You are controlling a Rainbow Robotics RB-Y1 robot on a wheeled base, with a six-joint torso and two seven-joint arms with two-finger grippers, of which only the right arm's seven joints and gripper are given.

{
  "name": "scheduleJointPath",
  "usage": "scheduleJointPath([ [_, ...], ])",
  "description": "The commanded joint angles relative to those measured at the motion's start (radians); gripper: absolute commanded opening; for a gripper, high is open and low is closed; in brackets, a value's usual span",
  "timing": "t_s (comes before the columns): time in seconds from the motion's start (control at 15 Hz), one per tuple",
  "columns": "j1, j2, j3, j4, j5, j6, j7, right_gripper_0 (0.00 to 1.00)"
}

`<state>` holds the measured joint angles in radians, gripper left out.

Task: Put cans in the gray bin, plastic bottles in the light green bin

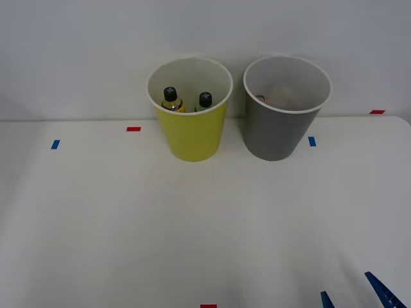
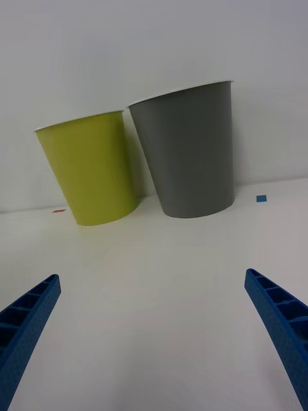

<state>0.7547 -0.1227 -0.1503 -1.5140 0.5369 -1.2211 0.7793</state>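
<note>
The light green bin stands at the back of the table, left of the gray bin. Inside the light green bin stand two plastic bottles with black caps, one yellow and one greenish. Something pale lies inside the gray bin; I cannot tell what it is. My right gripper is at the table's front right edge, far from both bins, open with nothing between its fingers. From the wrist, the light green bin and the gray bin stand side by side ahead of the blue fingers.
Small red and blue tape marks dot the white table. Another blue mark lies beside the gray bin. A pale wall stands right behind the bins.
</note>
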Motion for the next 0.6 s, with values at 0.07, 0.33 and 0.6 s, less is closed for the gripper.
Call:
scheduleJointPath([
  [0.07,0.000,0.000,0.000,0.000,0.000,0.000,0.000,1.00],
  [0.33,0.000,0.000,0.000,0.000,0.000,0.000,0.000,1.00],
  [0.6,0.000,0.000,0.000,0.000,0.000,0.000,0.000,1.00],
])
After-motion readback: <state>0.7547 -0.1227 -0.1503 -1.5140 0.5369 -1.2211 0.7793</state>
